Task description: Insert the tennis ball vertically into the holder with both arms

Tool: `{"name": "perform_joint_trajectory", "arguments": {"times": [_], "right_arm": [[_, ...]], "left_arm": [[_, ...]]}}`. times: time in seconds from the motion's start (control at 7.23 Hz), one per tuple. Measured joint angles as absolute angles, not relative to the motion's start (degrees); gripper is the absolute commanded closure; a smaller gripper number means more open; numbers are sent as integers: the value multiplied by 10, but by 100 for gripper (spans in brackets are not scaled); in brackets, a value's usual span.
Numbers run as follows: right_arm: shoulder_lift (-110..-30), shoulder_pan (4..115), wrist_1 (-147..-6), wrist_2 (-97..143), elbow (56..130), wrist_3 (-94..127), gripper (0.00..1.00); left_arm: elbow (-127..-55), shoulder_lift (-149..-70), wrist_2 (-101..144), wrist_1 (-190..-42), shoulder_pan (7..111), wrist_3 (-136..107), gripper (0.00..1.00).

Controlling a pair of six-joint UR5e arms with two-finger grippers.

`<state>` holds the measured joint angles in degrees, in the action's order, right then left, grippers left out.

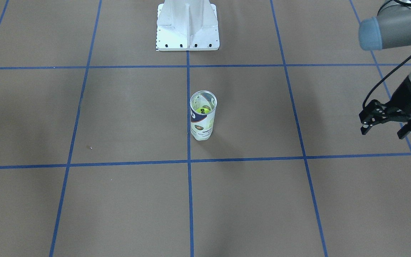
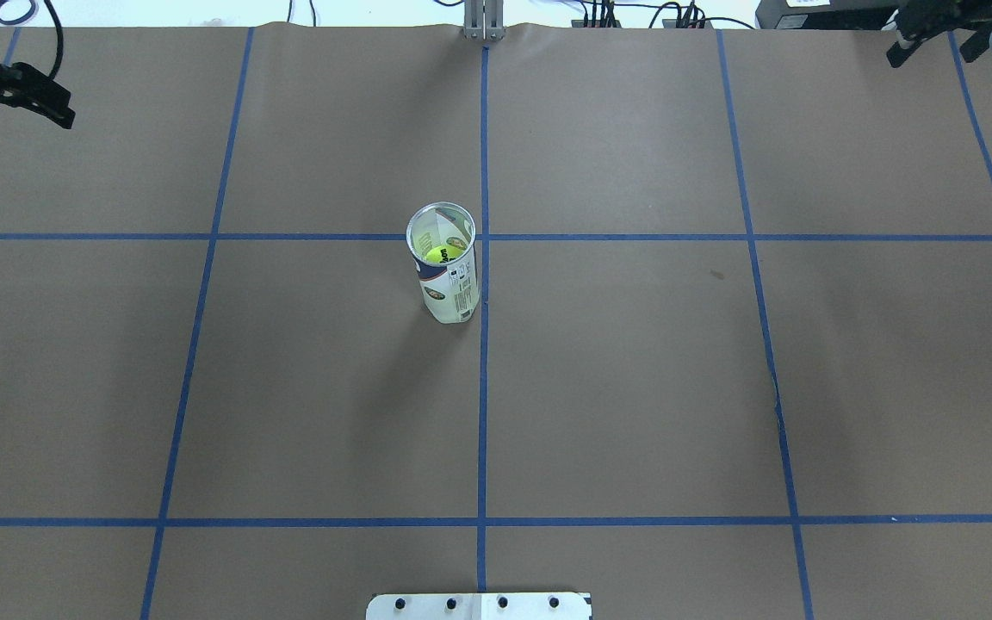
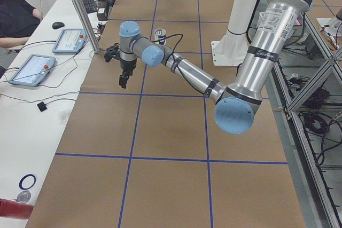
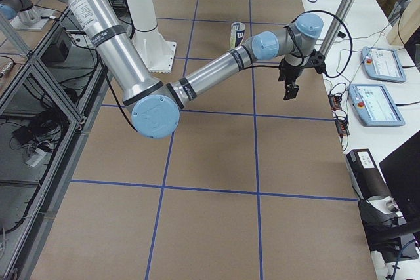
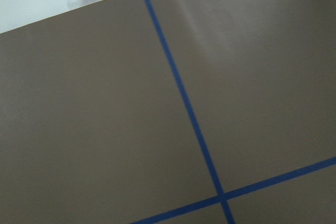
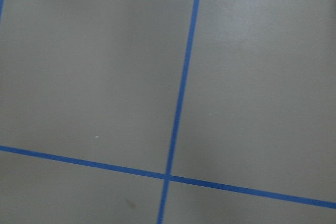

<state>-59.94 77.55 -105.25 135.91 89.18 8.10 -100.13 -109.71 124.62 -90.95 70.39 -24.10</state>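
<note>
The holder is a clear can with a white and navy label. It stands upright near the table's middle, beside the centre blue line, and also shows in the overhead view. A yellow-green tennis ball sits inside it, seen through the open top. My left gripper hangs open and empty above the table's left side, far from the can. My right gripper is open and empty at the far right corner of the table. Both wrist views show only brown table and blue tape, save for a white surface past the table's edge in the left one.
The white pedestal base stands at the robot's edge of the table. Blue tape lines grid the brown surface. Two teach pendants lie on the white side table, where a seated person shows.
</note>
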Motion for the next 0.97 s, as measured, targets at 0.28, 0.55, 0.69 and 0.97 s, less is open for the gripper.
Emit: {"name": "perform_joint_trajectory", "arguments": {"times": [0.28, 0.55, 0.69, 0.97], "right_arm": [[-614, 806, -1054, 1353, 843, -1, 1], [-650, 818, -1041, 1364, 837, -16, 1], [-675, 820, -1036, 1358, 841, -17, 1], [-698, 820, -1032, 1300, 845, -16, 1]], "left_arm": [[-958, -1091, 1276, -889, 765, -85, 1], [-902, -1080, 1276, -893, 795, -31, 1], [-888, -1065, 1272, -901, 798, -40, 1], [-873, -1028, 1268, -910, 808, -64, 1]]}}
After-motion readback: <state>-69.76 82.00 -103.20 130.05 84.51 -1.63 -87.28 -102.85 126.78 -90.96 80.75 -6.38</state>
